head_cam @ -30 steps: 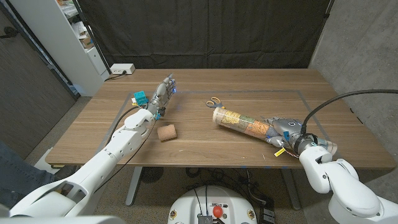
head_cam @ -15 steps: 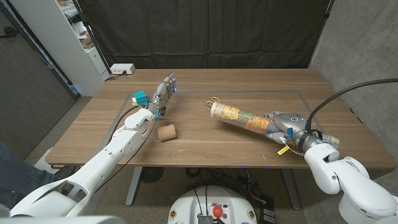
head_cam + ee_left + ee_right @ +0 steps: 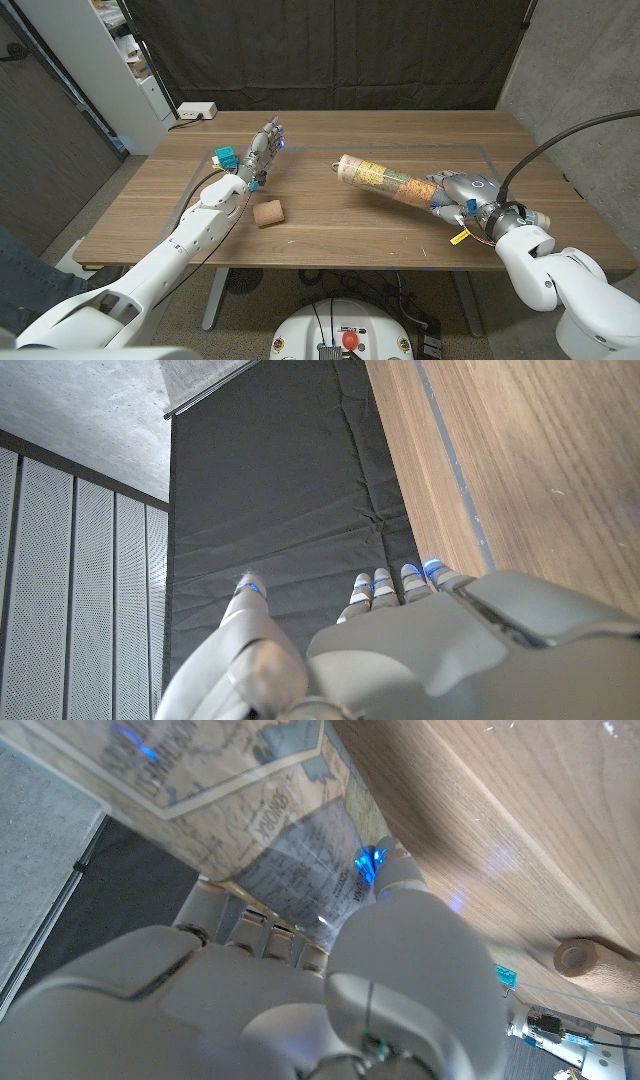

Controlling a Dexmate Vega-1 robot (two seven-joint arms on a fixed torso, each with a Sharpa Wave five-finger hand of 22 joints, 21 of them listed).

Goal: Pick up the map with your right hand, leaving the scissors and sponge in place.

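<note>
The right robot hand (image 3: 458, 196) wraps around the near right end of the rolled map (image 3: 388, 183), its fingers closed on the tube; the right wrist view shows the printed paper pressed against those fingers (image 3: 385, 870). The map is a single roll, and it slants from that grip up and away to the left, with its open far end apparently clear of the table (image 3: 400, 245). Holding it by one end like this looks like the way to raise it without sweeping across anything else, so the pick-up seems to be under way. The far end of the roll hangs over the place where the scissors would lie; only a small loop (image 3: 337, 166) peeks out beside it, too little to say for sure that it is a handle. One sponge (image 3: 268, 212) sits on the table near the front, left of the map and well apart from it, so it is in no danger from the lift. The left robot hand (image 3: 262, 152) waits above the far left part of the table, held edge-down in the air with fingers straight and apart, holding nothing, which fits a task meant for the other arm alone. That makes one map, one sponge, and two robot hands.
</note>
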